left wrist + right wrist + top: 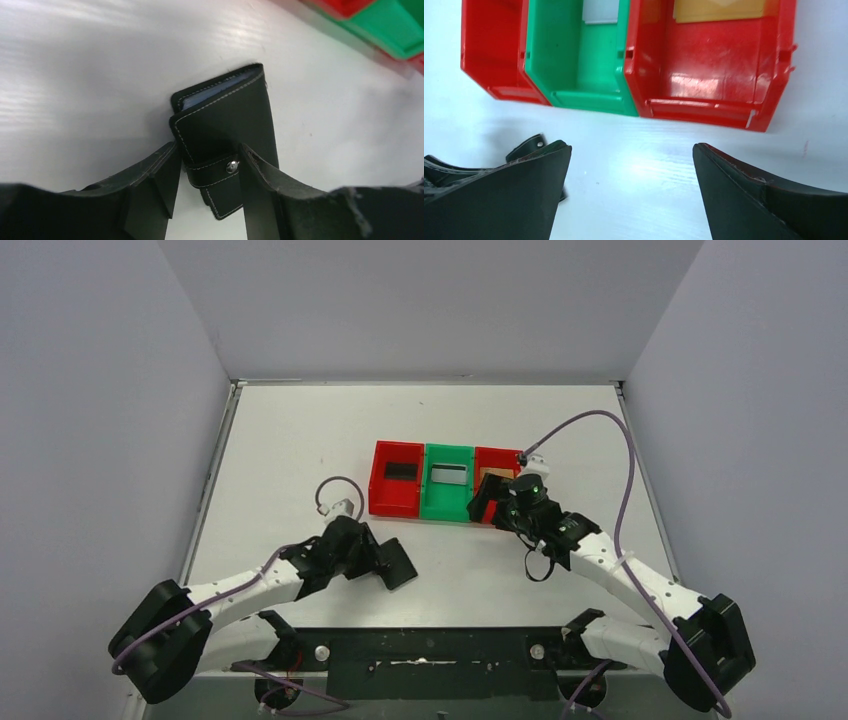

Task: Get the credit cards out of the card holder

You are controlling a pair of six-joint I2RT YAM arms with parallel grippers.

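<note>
**Top external view: left gripper on card holder, right gripper open by the trays**

White table carries everything. Both arms reach from the near edge, the left arm angled right and the right arm angled far-left.

Three trays stand touching in a row at centre-right:
- Left red tray: holds a dark rectangular item, kind unclear.
- Green tray: holds a pale flat piece.
- Right red tray: a gold card lies at its far end. Its near corner is hidden behind the right wrist in the top view.

Right gripper hovers just near of the trays. Jaws are wide apart, with only bare table between them.

Left gripper is at the near left-centre of the table, well apart from the trays. Jaws are at the card holder, one finger at its left edge and the other over its front cover beside the stud.

Card holder is black with pale stitching, folded, and sits on the table surface. The tab is wrapped over the edge with its metal stud showing. The far end gapes slightly, showing grey-blue pocket edges. No card can be made out in that gap.
</note>
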